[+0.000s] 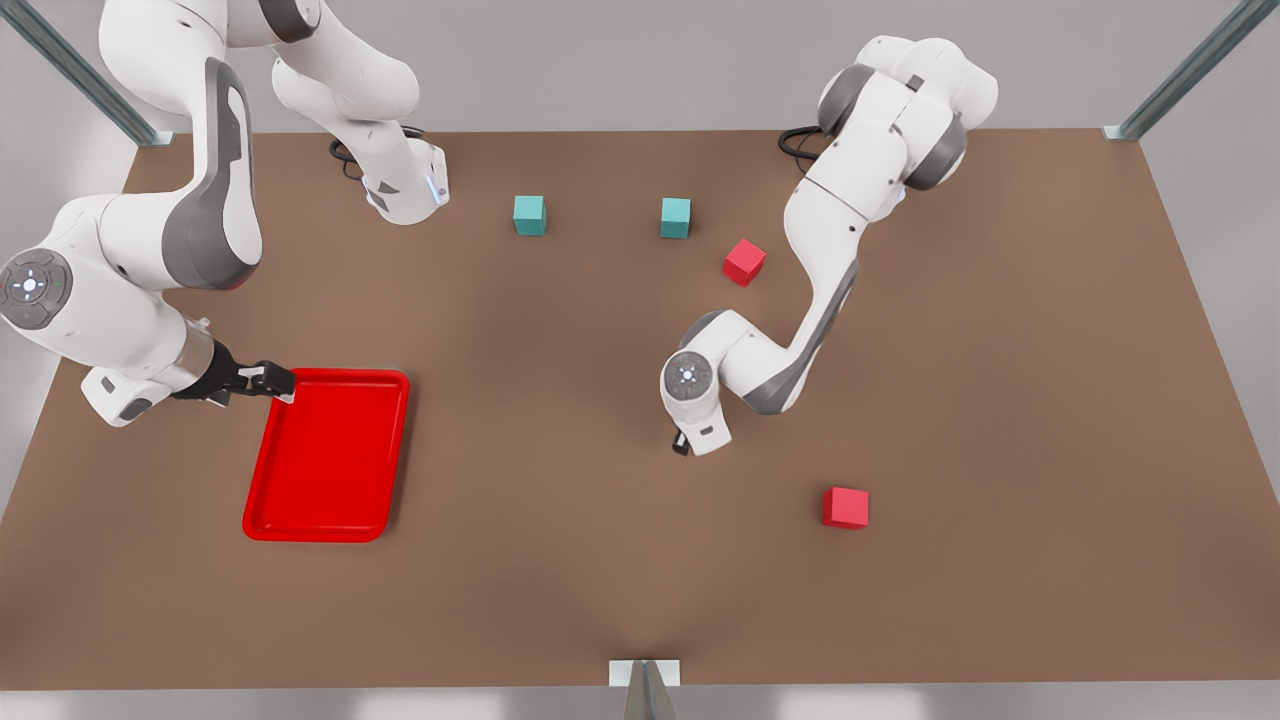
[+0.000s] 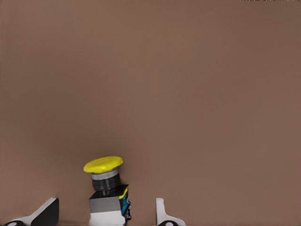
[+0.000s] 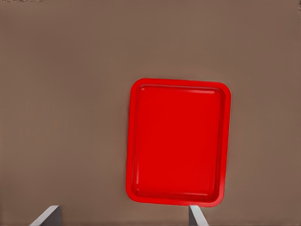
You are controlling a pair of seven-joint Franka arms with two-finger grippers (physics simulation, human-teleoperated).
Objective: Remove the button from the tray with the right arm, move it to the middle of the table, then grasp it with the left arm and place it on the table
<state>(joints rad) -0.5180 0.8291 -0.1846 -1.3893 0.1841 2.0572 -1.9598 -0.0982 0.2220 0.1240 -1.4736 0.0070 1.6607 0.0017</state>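
The button [image 2: 106, 188], a yellow cap on a black-grey base, lies on its side on the brown table [image 1: 1000, 400] between the fingers of my left gripper [image 2: 103, 219]. That gripper is open, with a gap on each side of the button. In the front view the left gripper [image 1: 682, 442] points down near the middle of the table and hides the button. The red tray [image 1: 325, 460] lies at the front view's left with nothing in it. My right gripper [image 1: 272, 381] hangs open over the tray's far corner. Seen from the right wrist, the tray [image 3: 178, 141] lies beyond the right gripper [image 3: 122, 219].
Two teal cubes [image 1: 529, 215] [image 1: 675, 217] sit toward the far edge. One red cube [image 1: 744, 262] lies close to the left arm's elbow; another red cube [image 1: 845, 507] sits nearer the front, on the front view's right.
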